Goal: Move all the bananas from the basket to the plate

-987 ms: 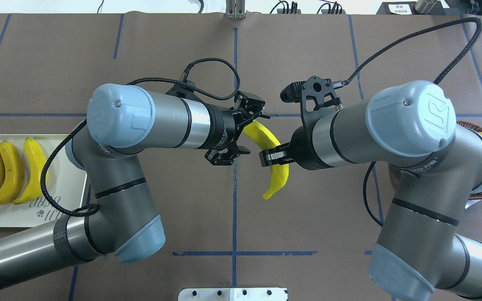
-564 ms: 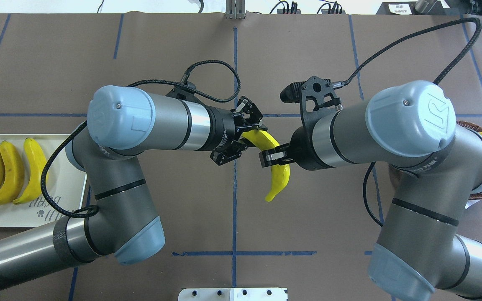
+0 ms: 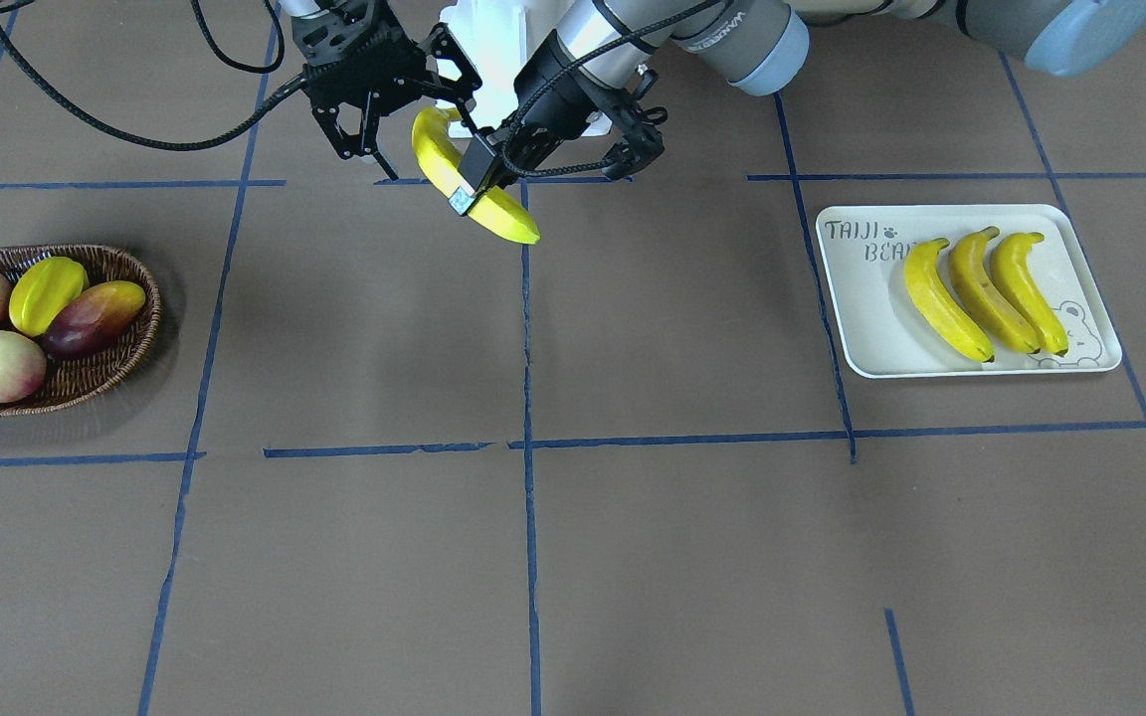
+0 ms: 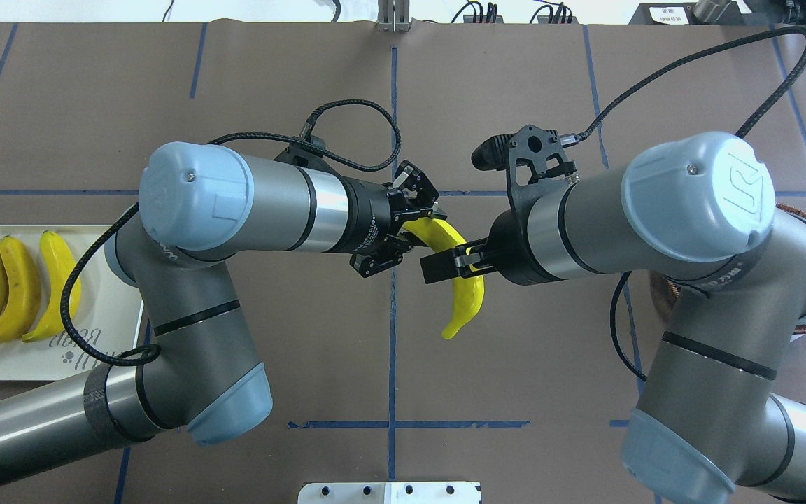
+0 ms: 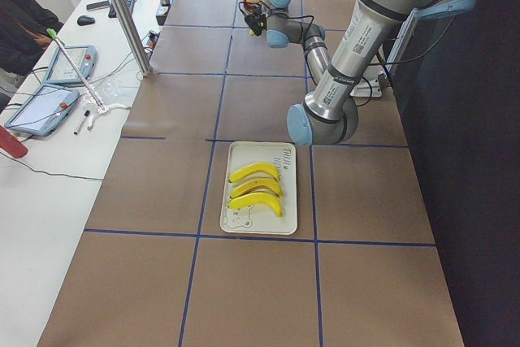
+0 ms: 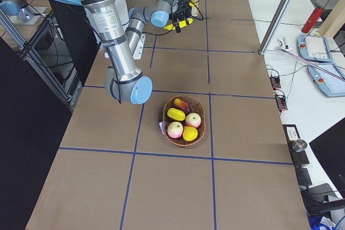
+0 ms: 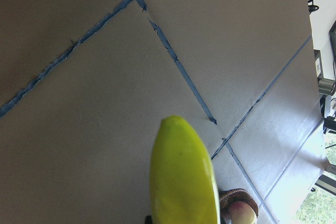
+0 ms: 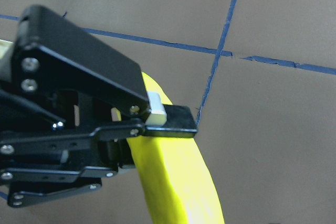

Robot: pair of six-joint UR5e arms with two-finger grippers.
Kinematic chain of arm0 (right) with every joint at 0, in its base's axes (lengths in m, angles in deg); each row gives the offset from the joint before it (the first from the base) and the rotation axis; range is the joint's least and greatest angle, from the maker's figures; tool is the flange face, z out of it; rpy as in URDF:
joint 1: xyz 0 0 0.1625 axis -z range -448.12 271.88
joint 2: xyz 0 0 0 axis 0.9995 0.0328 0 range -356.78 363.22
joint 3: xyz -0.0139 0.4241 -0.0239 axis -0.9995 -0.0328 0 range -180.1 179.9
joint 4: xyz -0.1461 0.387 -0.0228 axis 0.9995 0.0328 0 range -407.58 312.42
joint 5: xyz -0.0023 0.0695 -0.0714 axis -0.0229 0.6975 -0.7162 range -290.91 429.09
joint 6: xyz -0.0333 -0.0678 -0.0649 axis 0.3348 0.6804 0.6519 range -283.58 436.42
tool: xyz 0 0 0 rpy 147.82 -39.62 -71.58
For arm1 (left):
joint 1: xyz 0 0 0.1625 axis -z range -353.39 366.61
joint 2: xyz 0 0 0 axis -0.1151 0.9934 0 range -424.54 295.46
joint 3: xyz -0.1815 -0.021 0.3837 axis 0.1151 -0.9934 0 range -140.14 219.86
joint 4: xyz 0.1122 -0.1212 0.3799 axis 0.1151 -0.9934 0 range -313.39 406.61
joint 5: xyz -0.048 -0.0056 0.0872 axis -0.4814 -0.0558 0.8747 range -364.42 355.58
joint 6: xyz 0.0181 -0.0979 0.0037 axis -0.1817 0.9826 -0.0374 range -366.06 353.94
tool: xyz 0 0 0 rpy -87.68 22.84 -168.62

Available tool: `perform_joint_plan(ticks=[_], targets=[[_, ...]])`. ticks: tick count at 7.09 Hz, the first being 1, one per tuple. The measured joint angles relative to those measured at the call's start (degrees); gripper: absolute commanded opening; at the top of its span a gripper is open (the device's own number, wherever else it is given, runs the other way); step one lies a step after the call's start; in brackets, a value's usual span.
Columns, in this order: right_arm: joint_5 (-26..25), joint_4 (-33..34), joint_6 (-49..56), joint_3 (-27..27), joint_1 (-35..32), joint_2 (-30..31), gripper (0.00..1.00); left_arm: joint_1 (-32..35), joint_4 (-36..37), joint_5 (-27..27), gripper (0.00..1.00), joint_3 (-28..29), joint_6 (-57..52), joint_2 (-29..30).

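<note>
A yellow banana point(image 4: 464, 301) hangs above the table's middle, between my two grippers. My left gripper point(image 4: 418, 225) is shut on its far end; the front view shows a padded finger point(image 3: 464, 197) pressed on the banana point(image 3: 505, 221). My right gripper point(image 4: 453, 260) stands around the banana's middle with its fingers parted. Three bananas point(image 4: 18, 290) lie side by side on the cream plate point(image 4: 105, 329) at the left. The wicker basket point(image 3: 100, 383) at the right holds a starfruit point(image 3: 44, 291), a mango and round fruits.
Blue tape lines cross the brown table cover. A white mount point(image 4: 389, 492) sits at the robot's base edge. In the left side view, a side table point(image 5: 49, 111) with tablets and cables runs along the far edge, and a person point(image 5: 24, 26) sits there.
My left gripper closed onto the banana's far end. After that my right gripper's fingers parted and the right arm shifted slightly. The banana barely moved.
</note>
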Motion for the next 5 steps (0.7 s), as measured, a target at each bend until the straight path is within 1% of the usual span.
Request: perform_joint_plan(ticks=[3, 4, 5], targets=[[2.19, 0.09, 0.01, 3.78, -1.10, 1.89, 1.00, 0.13, 0.25, -0.27, 0.00, -0.07, -2.67, -1.93], [2.47, 0.12, -0.01, 5.14, -1.72, 3.12, 1.00, 0.74, 0.53, -1.70, 0.00, -0.18, -4.60, -3.48], [2.57, 0.15, -0.04, 6.26, -2.60, 4.80, 1.00, 2.66, 0.74, -5.20, 0.00, -0.41, -6.28, -5.69]])
